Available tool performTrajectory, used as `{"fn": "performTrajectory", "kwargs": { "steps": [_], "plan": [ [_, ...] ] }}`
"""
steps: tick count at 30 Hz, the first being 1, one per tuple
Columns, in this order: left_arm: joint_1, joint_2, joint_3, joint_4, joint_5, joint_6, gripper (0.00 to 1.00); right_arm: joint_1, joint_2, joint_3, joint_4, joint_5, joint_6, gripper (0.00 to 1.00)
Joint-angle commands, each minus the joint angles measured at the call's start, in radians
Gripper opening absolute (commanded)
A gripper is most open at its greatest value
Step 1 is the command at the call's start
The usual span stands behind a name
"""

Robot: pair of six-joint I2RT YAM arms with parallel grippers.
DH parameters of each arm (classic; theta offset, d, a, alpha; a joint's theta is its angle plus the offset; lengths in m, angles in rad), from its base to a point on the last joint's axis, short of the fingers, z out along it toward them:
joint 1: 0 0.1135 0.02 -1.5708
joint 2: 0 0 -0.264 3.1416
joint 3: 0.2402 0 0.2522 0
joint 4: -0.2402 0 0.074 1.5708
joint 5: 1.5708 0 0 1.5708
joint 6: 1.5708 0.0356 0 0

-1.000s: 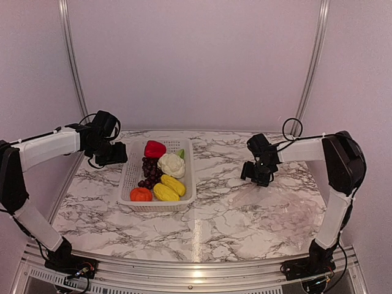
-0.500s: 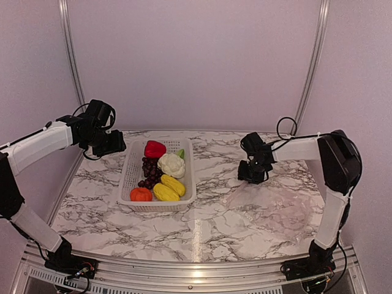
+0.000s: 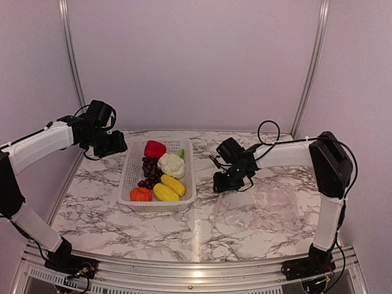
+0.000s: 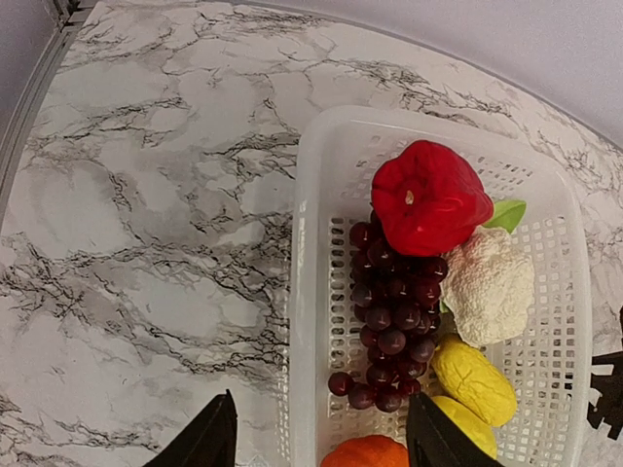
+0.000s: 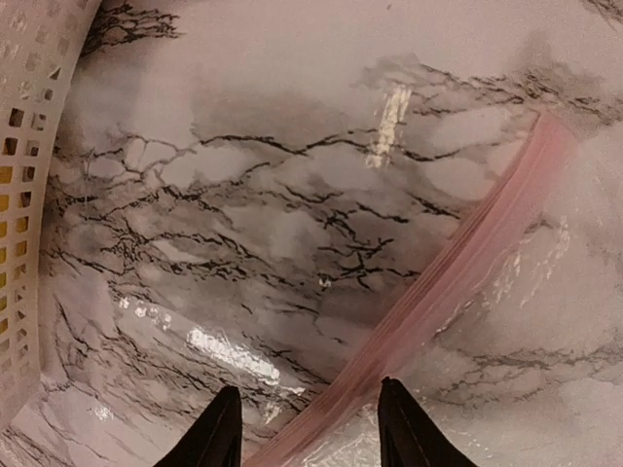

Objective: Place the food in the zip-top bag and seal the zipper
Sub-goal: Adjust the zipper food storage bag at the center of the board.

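Right hand (image 5: 307, 428), spread, straddles the pink zipper (image 5: 467, 263) of the zip-top bag (image 3: 263, 208), flat on the worktop (image 3: 153, 226) at 3 o'clock from the basket (image 4: 304, 292). Best pinch only the upper lip and lift gently. Left hand (image 4: 321, 438), spread, hangs high beside the basket's left rim.

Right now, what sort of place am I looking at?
Probably a lab robot test cell, not a kitchen: a marble-print table boxed in by plain walls and aluminium posts, with toy food in a white basket.
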Motion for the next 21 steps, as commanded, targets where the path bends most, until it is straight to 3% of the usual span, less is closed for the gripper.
{"fn": "performTrajectory", "kwargs": {
  "steps": [1, 10, 15, 21],
  "plan": [
    [0.001, 0.010, 0.012, -0.020, 0.013, -0.016, 0.61, 0.047, -0.063, 0.049, -0.137, 0.114, -0.023, 0.49],
    [-0.015, -0.026, -0.018, -0.037, 0.061, -0.181, 0.59, 0.068, -0.007, 0.124, -0.204, 0.141, 0.154, 0.50],
    [-0.044, -0.053, -0.034, -0.052, 0.053, -0.198, 0.59, 0.096, 0.058, 0.162, -0.231, 0.139, 0.224, 0.49],
    [-0.075, -0.088, -0.074, -0.053, 0.050, -0.183, 0.59, 0.100, 0.072, 0.155, -0.278, 0.171, 0.350, 0.40]
  ]
}}
